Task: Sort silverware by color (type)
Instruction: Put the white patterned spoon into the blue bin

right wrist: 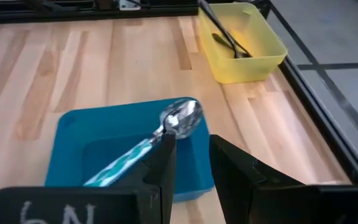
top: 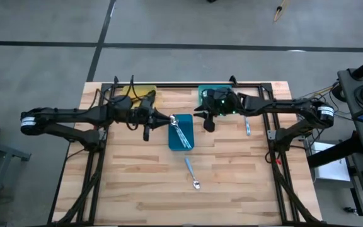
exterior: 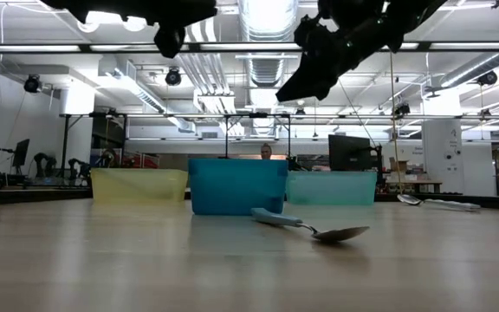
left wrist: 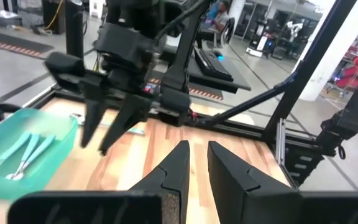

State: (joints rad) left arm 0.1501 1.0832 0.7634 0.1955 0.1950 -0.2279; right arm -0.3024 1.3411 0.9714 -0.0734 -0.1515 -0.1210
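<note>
Both arms are hovering above the wooden desk (top: 137, 183), one to each side of the blue tray (top: 181, 132) sitting near its middle. The left gripper (top: 149, 126) is hanging just left of that tray, holding nothing; in its own wrist view its two dark fingers (left wrist: 178, 168) are standing slightly apart with only bare wood showing between them. The right gripper (top: 208, 120) is hanging between the blue tray and the teal tray (top: 208, 94); its fingers (right wrist: 163, 163) are parted a little, and nothing is sitting in the gap between them.

Spoons with light blue handles (top: 180, 133) are lying inside the blue tray, the shiny bowl of one (right wrist: 182, 118) resting up against the tray's rim. Another blue-handled spoon (top: 191, 172) is lying loose on the desk in front of the blue tray, well apart from both grippers; from the low view it (exterior: 312, 225) is resting with its bowl tipped up. A further spoon (top: 247, 125) is lying on the desk to the right of the teal tray, under the right arm. In the yellow tray (right wrist: 244, 40), at the left back of the desk, dark spoons (right wrist: 224, 37) are lying.
</note>
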